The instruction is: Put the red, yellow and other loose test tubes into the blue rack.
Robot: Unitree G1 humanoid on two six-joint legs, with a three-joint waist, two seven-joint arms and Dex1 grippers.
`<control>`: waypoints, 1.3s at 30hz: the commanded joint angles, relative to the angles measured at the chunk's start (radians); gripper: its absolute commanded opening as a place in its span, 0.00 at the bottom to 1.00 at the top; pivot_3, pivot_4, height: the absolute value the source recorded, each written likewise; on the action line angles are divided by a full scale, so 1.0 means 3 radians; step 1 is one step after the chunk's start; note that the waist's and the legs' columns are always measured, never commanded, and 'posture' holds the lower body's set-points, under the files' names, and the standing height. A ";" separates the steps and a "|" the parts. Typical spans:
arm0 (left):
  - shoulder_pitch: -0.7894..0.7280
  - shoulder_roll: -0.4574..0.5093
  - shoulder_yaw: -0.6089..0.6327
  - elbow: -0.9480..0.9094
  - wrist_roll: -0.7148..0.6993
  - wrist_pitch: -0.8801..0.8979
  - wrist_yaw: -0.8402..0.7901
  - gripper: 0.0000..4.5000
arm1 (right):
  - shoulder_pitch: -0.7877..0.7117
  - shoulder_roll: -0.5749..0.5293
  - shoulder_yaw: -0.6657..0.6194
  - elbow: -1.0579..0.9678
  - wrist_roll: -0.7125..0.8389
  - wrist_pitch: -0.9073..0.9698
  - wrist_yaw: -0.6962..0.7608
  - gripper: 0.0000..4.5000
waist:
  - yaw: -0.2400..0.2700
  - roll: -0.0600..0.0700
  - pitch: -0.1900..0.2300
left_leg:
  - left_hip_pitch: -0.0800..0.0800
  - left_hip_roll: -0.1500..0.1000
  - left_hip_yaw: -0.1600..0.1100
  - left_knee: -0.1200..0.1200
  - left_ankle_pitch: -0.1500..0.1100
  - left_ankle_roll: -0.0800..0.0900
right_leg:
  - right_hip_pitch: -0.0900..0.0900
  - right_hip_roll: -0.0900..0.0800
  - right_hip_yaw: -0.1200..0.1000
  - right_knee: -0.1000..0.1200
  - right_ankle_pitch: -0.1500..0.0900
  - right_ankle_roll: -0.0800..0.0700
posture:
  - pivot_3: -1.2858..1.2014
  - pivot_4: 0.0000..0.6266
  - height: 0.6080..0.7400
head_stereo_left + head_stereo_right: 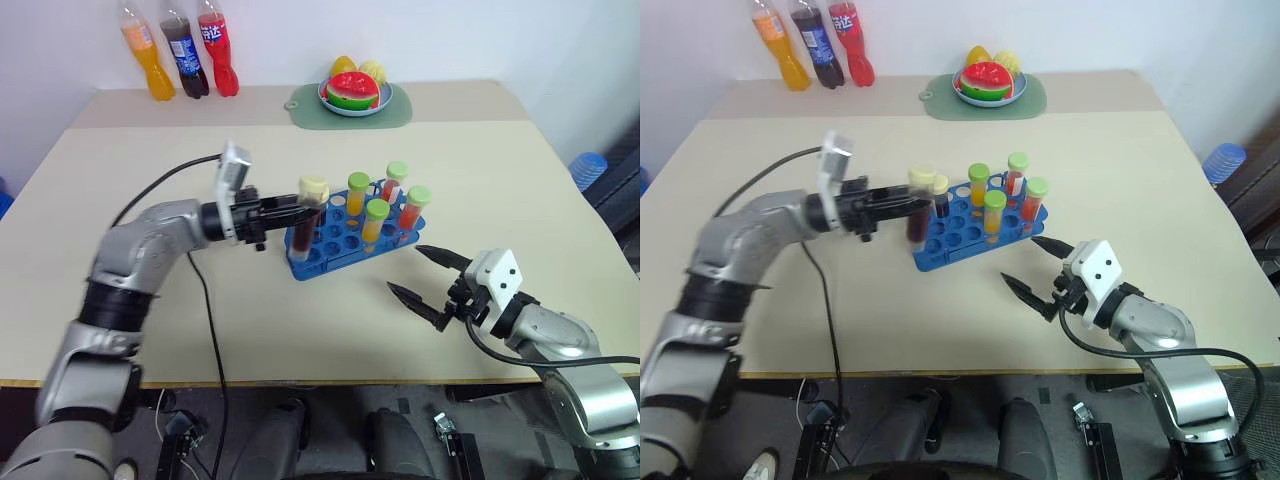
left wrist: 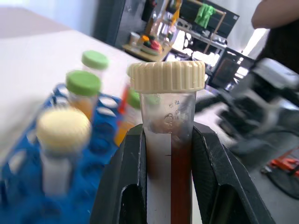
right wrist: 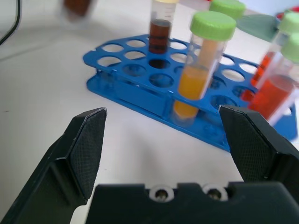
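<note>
Left gripper (image 1: 300, 206) — clenched on a cream-capped tube (image 2: 167, 135) of dark liquid above the blue rack (image 1: 310, 262). Right gripper (image 1: 428, 278) — fingers spread, nothing held, near the rack.

1. The lower part of the cream-capped tube (image 2: 170, 140) is visible between the left gripper's (image 2: 169, 182) fingers and runs off the frame edge.
2. The second cream-capped tube (image 2: 63, 149) and the blue rack (image 2: 28, 196) are blurred.
3. The bottles' (image 1: 180, 45) labels are too small to read.
</note>
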 commanded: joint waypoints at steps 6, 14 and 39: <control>-0.0125 -0.0523 -0.0065 0.0708 0.0778 -0.0829 -0.0260 0.16 | 0.0212 0.0061 -0.0121 -0.0345 -0.0041 -0.0015 -0.0240 0.94 | -0.0095 -0.0002 0.0001 | -0.0001 0.0009 0.0016 -0.0003 0.0000 0.0000 | -0.0010 0.0003 0.0004 0.0007 0.0000 0.0000 | 0.52 0.24 1.00; 0.0012 -0.0712 -0.0103 0.1092 0.1507 -0.1809 0.0074 0.16 | 0.0262 0.0057 -0.0147 -0.0390 -0.0045 -0.0016 -0.0320 0.94 | -0.0079 -0.0005 -0.0003 | 0.0012 0.0007 0.0015 0.0005 -0.0008 0.0014 | 0.0006 0.0009 0.0003 0.0013 0.0002 0.0004 | 0.52 0.24 1.00; 0.1754 -0.0120 0.0793 -0.1216 0.1058 -0.1407 0.0385 0.83 | 0.0109 0.0223 -0.0141 0.0142 -0.0062 -0.0127 -0.0350 0.94 | -0.0089 -0.0006 -0.0005 | 0.0047 0.0012 0.0016 -0.0007 -0.0013 0.0020 | 0.0033 0.0010 0.0007 0.0009 0.0000 0.0003 | 0.52 0.24 1.00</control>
